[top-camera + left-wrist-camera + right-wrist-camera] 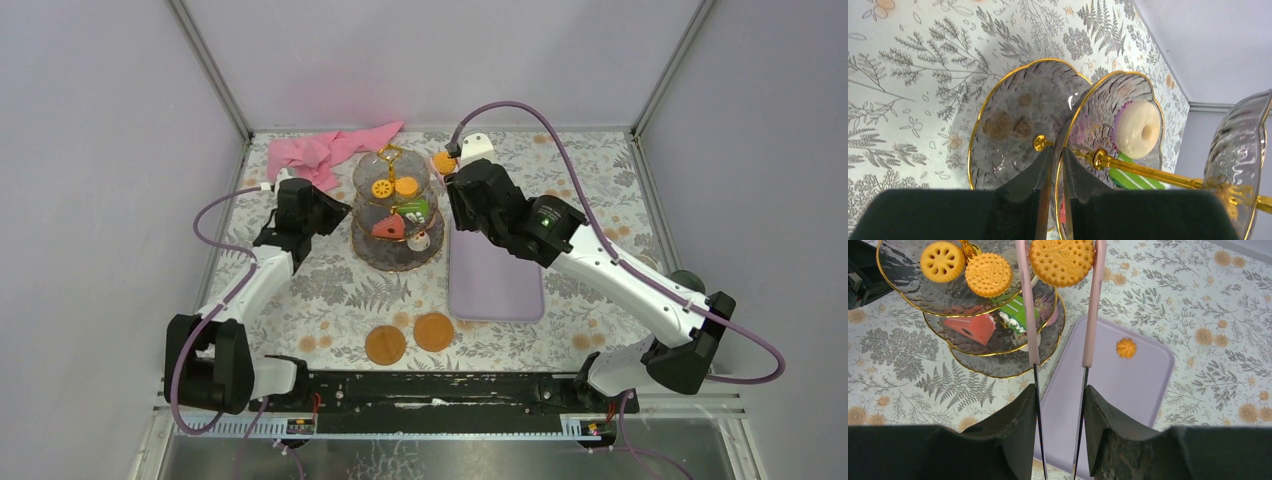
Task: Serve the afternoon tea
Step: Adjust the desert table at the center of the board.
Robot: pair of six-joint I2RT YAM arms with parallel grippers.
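Nearest in the overhead view stand the bases of the left arm [215,360] and right arm [660,360], and just beyond them two flat orange discs [385,344] lie side by side on the fern-printed table [300,300]. Further back, the lilac tray [495,285] lies just right of the three-tier glass stand [395,250], and a pink cloth [330,150] is crumpled at the far left. The left gripper [338,218] meets the stand's left edge. The right gripper [455,185] sits just right of the stand and carries the held biscuit [443,160] beside the top tier, apart from it. In the left wrist view the two dark fingers [1040,175] are nearly together, and the gold rim of the middle tier runs between them, so this pincer is clamped on the stand. A cream doughnut [1138,129] and a green cake [1133,177] lie on that tier beyond the fingers. In the right wrist view the fingers press on the two arms of the pink tongs [1029,305], and the tong tips pinch the held biscuit at the top edge, just right of the top tier. Two more orange biscuits [988,274] lie on that tier, and a red slice [970,327] lies on the tier below. A small orange pastry [1126,347] sits alone on the tray.
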